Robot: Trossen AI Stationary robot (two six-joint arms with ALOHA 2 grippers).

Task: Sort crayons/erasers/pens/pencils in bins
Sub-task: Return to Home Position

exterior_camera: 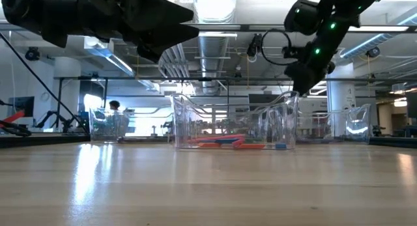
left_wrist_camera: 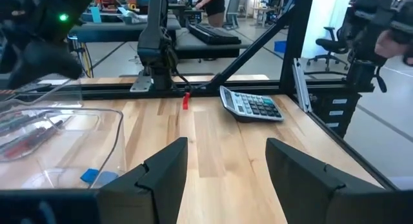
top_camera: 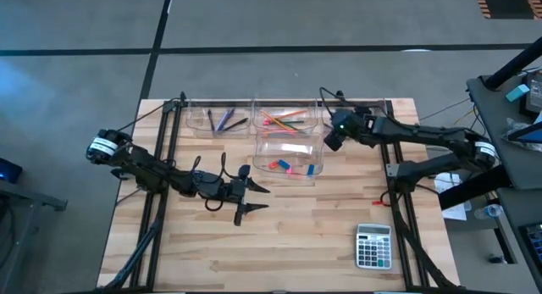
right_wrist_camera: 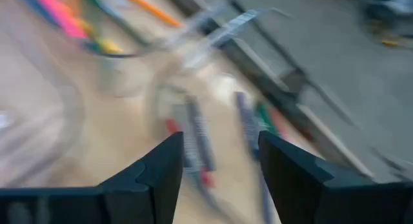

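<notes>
A: Bins (top_camera: 286,135) are seen grouped at the far middle of the table (top_camera: 322,235). Pens (top_camera: 222,120) are held in the far left bin, pencils (top_camera: 284,119) in the one beside it, and pink and blue erasers (top_camera: 291,167) in the nearer bin.

B: And the crayons?

A: None can be picked out for certain; the right wrist picture is smeared.

B: Where is the right gripper (top_camera: 330,138) placed?

A: It is held above the right edge of the bins, at the far right of the group. Its fingers (right_wrist_camera: 155,169) are seen spread apart with nothing between them.

B: The left gripper (top_camera: 254,198)?

A: It is held over bare wood, left of the eraser bin and nearer the front. Its fingers (left_wrist_camera: 164,169) are also parted and nothing is gripped. A calculator (top_camera: 373,246) is seen near the front right corner.
</notes>
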